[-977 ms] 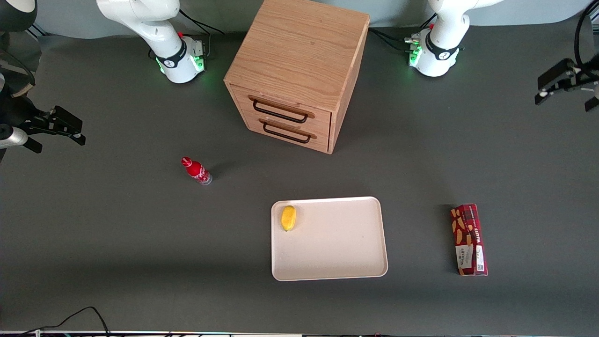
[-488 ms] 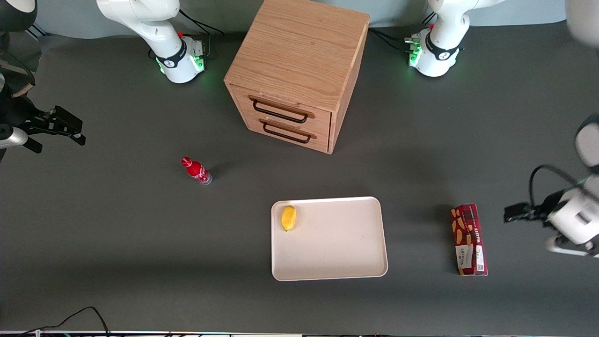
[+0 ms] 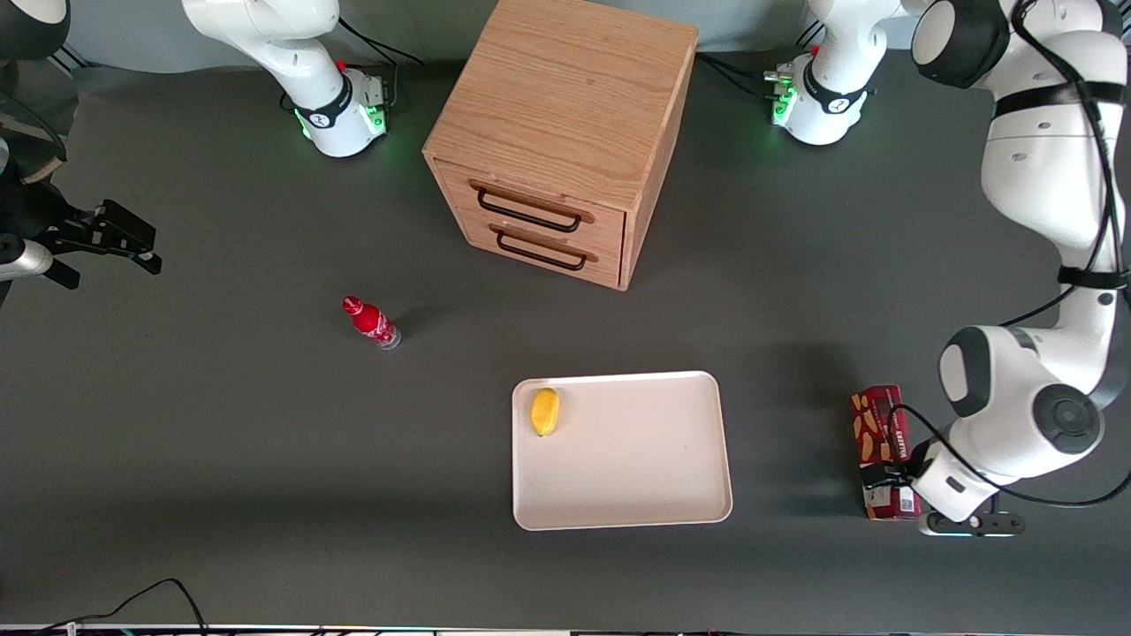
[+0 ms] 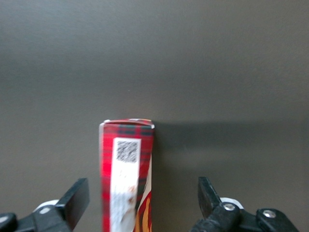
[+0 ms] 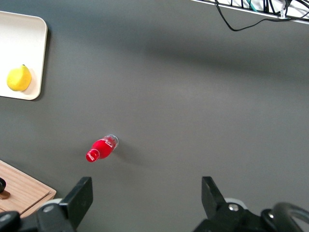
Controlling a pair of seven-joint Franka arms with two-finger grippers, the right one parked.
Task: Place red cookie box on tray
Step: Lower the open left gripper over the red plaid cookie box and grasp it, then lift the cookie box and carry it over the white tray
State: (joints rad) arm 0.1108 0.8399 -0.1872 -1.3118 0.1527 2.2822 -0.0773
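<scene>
Front view sharp, lit evenly and softly from above. No glare on dark grey matte bench [image 3: 221,442]. Light wooden two-drawer cabinet [image 3: 565,132], upper middle of frame, throws faint broad shadow toward working arm's end. Small red bottle [image 3: 371,322] throws short soft shadow the same way. Green glow at white arm bases [image 3: 340,119]. Left arm's tool [image 3: 886,481], fingers spread, sits low over long dark-red cardboard cookie box [image 3: 875,424], lower frame at working arm's end. In left wrist view box print is blurred and soft shadow lies beside box.
</scene>
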